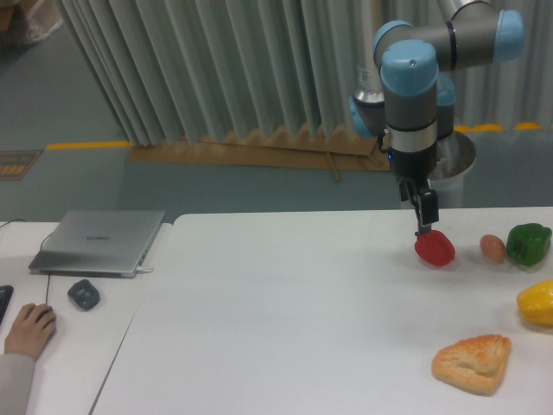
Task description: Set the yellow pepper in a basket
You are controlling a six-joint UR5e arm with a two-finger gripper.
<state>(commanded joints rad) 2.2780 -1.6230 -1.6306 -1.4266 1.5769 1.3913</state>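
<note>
The yellow pepper [537, 303] lies at the table's right edge, partly cut off by the frame. My gripper [423, 226] hangs from the arm well to its left and farther back, pointing down. Its fingertips are much higher than a red pepper [435, 248]. The fingers [427, 207] show as one dark block from this side, so the gap between them is hidden. No basket is in view.
A small brown egg [492, 248] and a green pepper [528, 244] lie right of the red pepper. A golden pastry [473, 364] sits at the front right. On the left desk are a closed laptop [97, 242], a grey mouse [84, 294] and a person's hand [29, 329].
</note>
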